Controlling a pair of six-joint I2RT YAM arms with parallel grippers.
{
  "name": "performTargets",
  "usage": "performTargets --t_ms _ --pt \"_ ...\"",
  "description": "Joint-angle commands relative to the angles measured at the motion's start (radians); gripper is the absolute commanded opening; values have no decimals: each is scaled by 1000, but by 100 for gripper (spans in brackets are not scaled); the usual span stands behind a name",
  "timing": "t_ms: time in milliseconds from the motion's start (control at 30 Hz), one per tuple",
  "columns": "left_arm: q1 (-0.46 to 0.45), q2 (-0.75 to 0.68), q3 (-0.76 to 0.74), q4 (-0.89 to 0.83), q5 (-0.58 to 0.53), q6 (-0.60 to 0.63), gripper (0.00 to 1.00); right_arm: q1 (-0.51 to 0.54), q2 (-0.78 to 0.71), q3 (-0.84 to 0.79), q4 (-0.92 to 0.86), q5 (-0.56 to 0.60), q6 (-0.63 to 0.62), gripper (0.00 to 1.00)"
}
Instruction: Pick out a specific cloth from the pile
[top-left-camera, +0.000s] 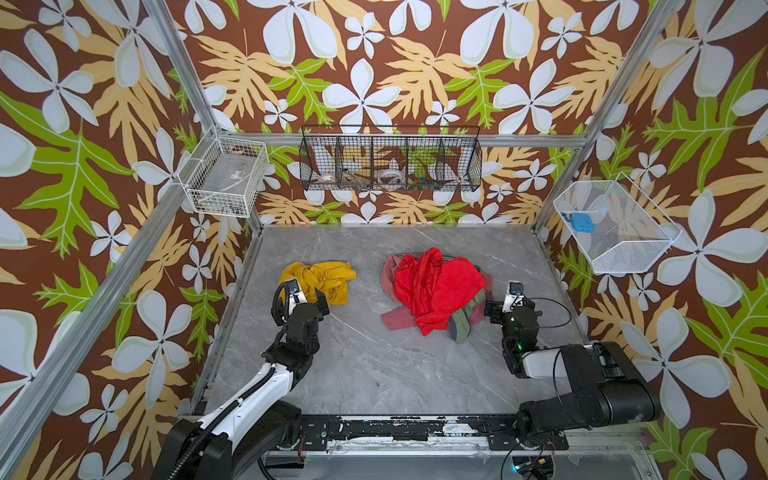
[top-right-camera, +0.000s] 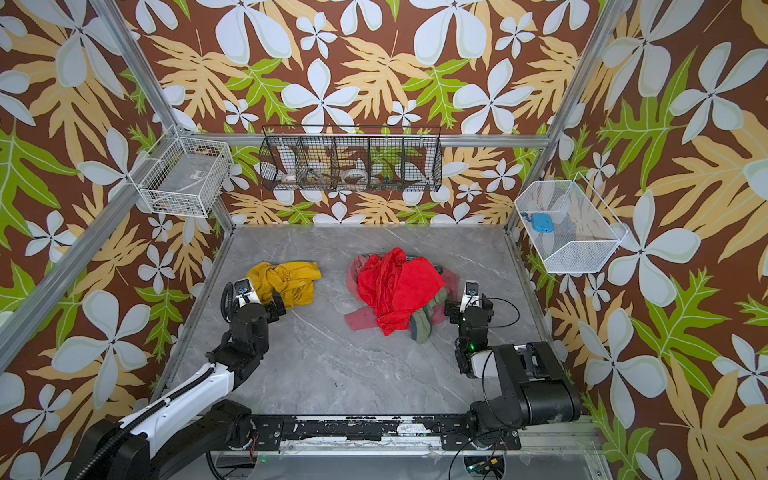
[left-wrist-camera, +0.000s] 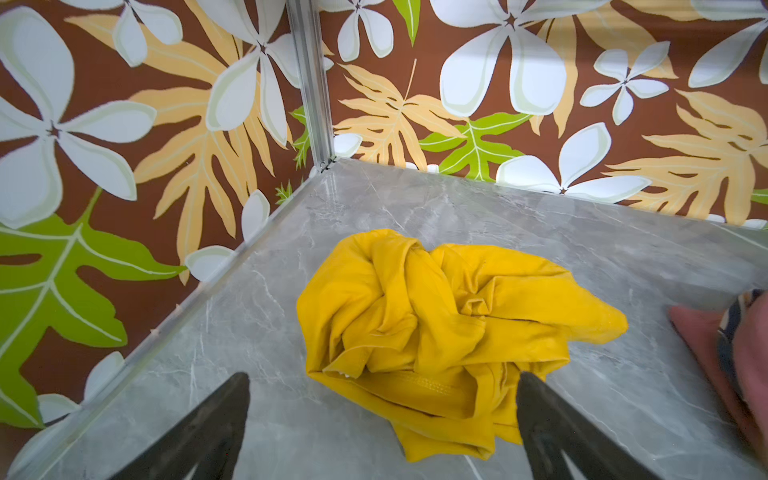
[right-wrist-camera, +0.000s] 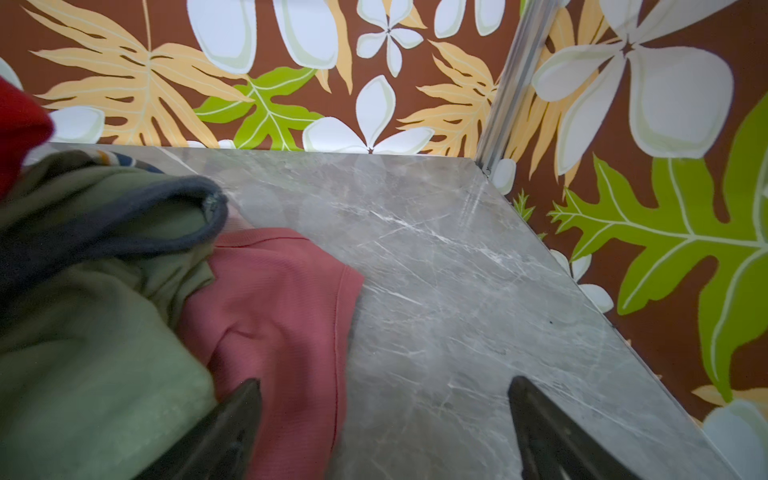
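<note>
black left gripper (left-wrist-camera: 382, 376) jaws wide and empty, mustard cloth (top-left-camera: 318, 280) crumpled just ahead, centre-left in a top view, well apart from the pile (top-left-camera: 436, 286) at centre. right gripper (right-wrist-camera: 385, 380) also wide and empty, at the pile's right edge over the pink piece (right-wrist-camera: 282, 299). looks like the pick-out is done; next move just needs both arms backed off without snagging fabric; no readable labels.

L gripper (left-wrist-camera: 384, 374) jaws wide, R gripper (right-wrist-camera: 384, 379) prob. likewise
</note>
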Motion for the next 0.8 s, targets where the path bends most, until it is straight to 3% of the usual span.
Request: performTargets --t_ms 0,267,433,567,667,767 --pt "1 17 -68 284 -46 96 100 -9 2 8 20 -23 21 94" --pt "55 209 -200 739 8 127 100 -12 3 10 19 -27 23 99" --pt "114 366 -264 1016 124 137 100 -10 3 10 19 -28 23 100" --pt "164 424 -288 1094 254 121 100 -11 3 10 19 -28 23 100" --pt "167 381 -219 878 327 128 100 -11 3 10 19 -27 22 100" --pt "197 402 -174 825 345 104 100 -11 3 10 19 -27 23 100"
